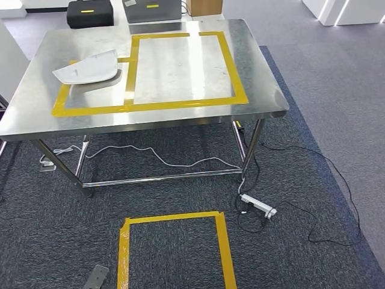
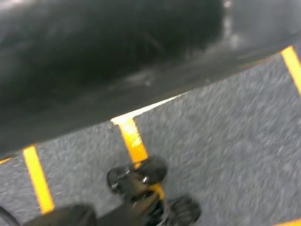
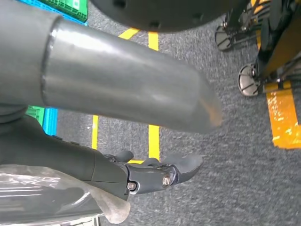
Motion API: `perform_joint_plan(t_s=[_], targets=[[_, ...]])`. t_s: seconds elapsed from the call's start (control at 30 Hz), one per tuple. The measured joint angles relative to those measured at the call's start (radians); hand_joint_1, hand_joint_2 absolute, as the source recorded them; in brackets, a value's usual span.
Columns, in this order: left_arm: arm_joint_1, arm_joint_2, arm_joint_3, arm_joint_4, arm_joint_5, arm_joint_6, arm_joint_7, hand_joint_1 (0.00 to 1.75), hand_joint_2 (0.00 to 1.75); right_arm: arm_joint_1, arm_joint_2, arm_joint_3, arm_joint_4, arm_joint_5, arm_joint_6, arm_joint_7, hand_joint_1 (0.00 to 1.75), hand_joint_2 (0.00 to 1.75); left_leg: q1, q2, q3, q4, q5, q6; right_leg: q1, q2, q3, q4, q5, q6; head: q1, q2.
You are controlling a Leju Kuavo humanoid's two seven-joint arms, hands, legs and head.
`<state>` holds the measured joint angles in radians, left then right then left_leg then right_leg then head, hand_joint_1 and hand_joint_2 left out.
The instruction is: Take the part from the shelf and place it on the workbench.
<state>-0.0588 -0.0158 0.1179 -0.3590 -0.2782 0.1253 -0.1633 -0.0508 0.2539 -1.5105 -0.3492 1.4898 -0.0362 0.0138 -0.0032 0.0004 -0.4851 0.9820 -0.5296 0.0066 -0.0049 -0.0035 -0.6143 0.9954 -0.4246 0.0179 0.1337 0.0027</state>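
Part: a white curved panel [image 1: 88,68] lies on the steel desk [image 1: 41,108], at its left end, overlapping the yellow tape outline [image 1: 181,104].
Right hand: right hand [image 3: 156,173] hangs over grey carpet [image 3: 230,188], fingers stretched out and holding nothing, beside a silver tube [image 3: 117,80].
Left hand: left hand [image 2: 142,188] is blurred above the carpet; whether its fingers are apart or curled I cannot tell.
Floor: a taped yellow square [image 1: 174,220] and a white power strip [image 1: 258,206].
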Motion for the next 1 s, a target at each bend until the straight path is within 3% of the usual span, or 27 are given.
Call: perform_joint_plan(t_s=[0.1,0.13,0.17,0.23,0.3,0.33,0.37,0.43,0.47,0.53,0.6,0.63,0.7,0.77,0.8,0.83,0.87,0.93,1.0], targets=[[-0.008,-0.009,-0.005,0.041,-0.008,0.001,0.037,0.0,0.0,-0.001,-0.009,0.001,0.027,0.002,-0.013,0.002,0.0,0.0,-0.001,0.001,0.003,-0.011,0.019,0.015,-0.004,-0.001,0.002,-0.01,0.013,0.016,-0.004,0.0],[-0.009,-0.014,-0.008,0.053,-0.015,0.005,0.053,0.0,0.0,-0.001,-0.013,0.002,0.035,0.002,-0.017,0.003,0.0,0.0,0.001,0.003,0.006,-0.024,0.033,0.025,-0.005,0.0,-0.003,-0.007,0.002,0.022,-0.007,0.0],[-0.01,-0.02,-0.012,0.064,-0.025,0.011,0.067,0.0,0.0,-0.002,-0.018,0.002,0.042,0.003,-0.021,0.005,0.0,0.0,0.005,0.004,0.006,-0.039,0.047,0.032,-0.005,0.002,-0.014,0.017,-0.024,0.025,-0.009,0.0],[-0.007,-0.033,-0.029,0.083,-0.059,0.022,0.095,0.0,0.0,-0.002,-0.027,0.004,0.056,0.002,-0.025,0.009,0.0,0.0,0.009,0.007,-0.004,-0.05,0.062,0.038,-0.009,0.003,-0.054,0.127,-0.105,0.029,-0.008,0.0],[0.0,-0.047,-0.053,0.1,-0.086,0.027,0.116,0.0,0.0,-0.002,-0.037,0.005,0.068,0.002,-0.027,0.012,0.0,0.0,0.013,0.007,-0.022,-0.043,0.068,0.031,-0.017,0.003,-0.079,0.237,-0.161,0.038,-0.007,0.0],[0.002,-0.053,-0.063,0.107,-0.093,0.028,0.123,0.0,0.0,-0.002,-0.042,0.006,0.073,0.002,-0.027,0.014,0.0,0.0,0.017,0.007,-0.032,-0.036,0.07,0.026,-0.022,0.003,-0.068,0.245,-0.164,0.045,-0.008,0.0],[0.004,-0.058,-0.071,0.113,-0.097,0.029,0.128,0.0,0.0,-0.002,-0.046,0.007,0.077,0.002,-0.027,0.015,0.0,0.0,0.022,0.007,-0.044,-0.025,0.072,0.02,-0.027,0.002,-0.037,0.211,-0.15,0.053,-0.008,0.0],[0.005,-0.062,-0.083,0.119,-0.101,0.032,0.136,0.0,0.0,-0.006,-0.05,0.008,0.086,0.002,-0.026,0.016,0.0,0.0,0.034,0.003,-0.072,0.006,0.069,0.001,-0.038,0.007,0.048,0.088,-0.12,0.071,-0.005,0.0],[0.005,-0.062,-0.087,0.121,-0.101,0.034,0.138,0.0,0.0,-0.009,-0.051,0.008,0.091,0.001,-0.025,0.016,0.0,0.0,0.036,0.001,-0.084,0.023,0.066,-0.01,-0.04,0.011,0.075,0.044,-0.113,0.071,-0.003,0.0],[0.005,-0.061,-0.093,0.123,-0.101,0.036,0.144,0.0,0.0,-0.012,-0.052,0.009,0.1,-0.002,-0.025,0.017,0.0,0.0,0.034,-0.002,-0.099,0.043,0.068,-0.026,-0.038,0.02,0.082,0.031,-0.117,0.053,-0.006,0.0],[0.006,-0.062,-0.097,0.126,-0.101,0.037,0.15,0.0,0.0,-0.012,-0.054,0.009,0.103,-0.006,-0.028,0.021,0.0,0.0,0.036,-0.003,-0.105,0.047,0.074,-0.034,-0.036,0.016,0.07,0.043,-0.106,0.028,-0.018,0.0],[0.007,-0.062,-0.098,0.128,-0.101,0.037,0.151,0.0,0.0,-0.013,-0.054,0.009,0.104,-0.008,-0.03,0.023,0.0,0.0,0.037,-0.003,-0.111,0.055,0.063,-0.037,-0.034,0.014,0.062,0.046,-0.1,0.017,-0.023,0.0],[0.007,-0.062,-0.099,0.13,-0.102,0.037,0.152,0.0,0.0,-0.014,-0.054,0.009,0.106,-0.011,-0.032,0.025,0.0,0.0,0.039,-0.002,-0.139,0.124,-0.008,-0.039,-0.031,0.008,0.039,0.047,-0.082,-0.002,-0.035,0.0],[0.006,-0.062,-0.1,0.13,-0.102,0.037,0.152,0.0,0.0,-0.014,-0.054,0.009,0.109,-0.012,-0.032,0.025,0.0,0.0,0.036,-0.002,-0.174,0.252,-0.103,-0.036,-0.022,0.003,0.013,0.048,-0.061,-0.012,-0.045,0.0],[0.006,-0.062,-0.1,0.131,-0.102,0.037,0.152,0.0,0.0,-0.014,-0.054,0.009,0.11,-0.012,-0.032,0.025,0.0,0.0,0.033,-0.002,-0.177,0.302,-0.134,-0.032,-0.017,0.001,-0.003,0.048,-0.05,-0.015,-0.048,0.0],[0.006,-0.063,-0.101,0.131,-0.102,0.037,0.152,0.0,0.0,-0.014,-0.054,0.009,0.111,-0.012,-0.032,0.025,0.0,0.0,0.029,-0.002,-0.164,0.318,-0.147,-0.026,-0.011,0.0,-0.017,0.048,-0.038,-0.017,-0.049,0.0],[0.006,-0.063,-0.101,0.131,-0.102,0.037,0.152,0.0,0.0,-0.015,-0.054,0.009,0.112,-0.012,-0.032,0.025,0.0,0.0,0.024,-0.002,-0.13,0.294,-0.142,-0.017,-0.006,-0.001,-0.031,0.048,-0.027,-0.018,-0.05,0.0],[0.002,-0.061,-0.104,0.131,-0.103,0.039,0.152,0.0,0.0,-0.016,-0.054,0.009,0.114,-0.015,-0.032,0.028,0.0,0.0,0.009,-0.002,-0.014,0.145,-0.107,0.01,0.001,-0.001,-0.053,0.048,-0.004,-0.02,-0.05,0.0],[-0.005,-0.061,-0.107,0.131,-0.107,0.046,0.153,0.0,0.0,-0.018,-0.052,0.009,0.116,-0.02,-0.029,0.034,0.0,0.0,-0.006,0.0,0.064,0.022,-0.078,0.029,0.004,-0.003,-0.063,0.042,0.02,-0.014,-0.05,0.0]])
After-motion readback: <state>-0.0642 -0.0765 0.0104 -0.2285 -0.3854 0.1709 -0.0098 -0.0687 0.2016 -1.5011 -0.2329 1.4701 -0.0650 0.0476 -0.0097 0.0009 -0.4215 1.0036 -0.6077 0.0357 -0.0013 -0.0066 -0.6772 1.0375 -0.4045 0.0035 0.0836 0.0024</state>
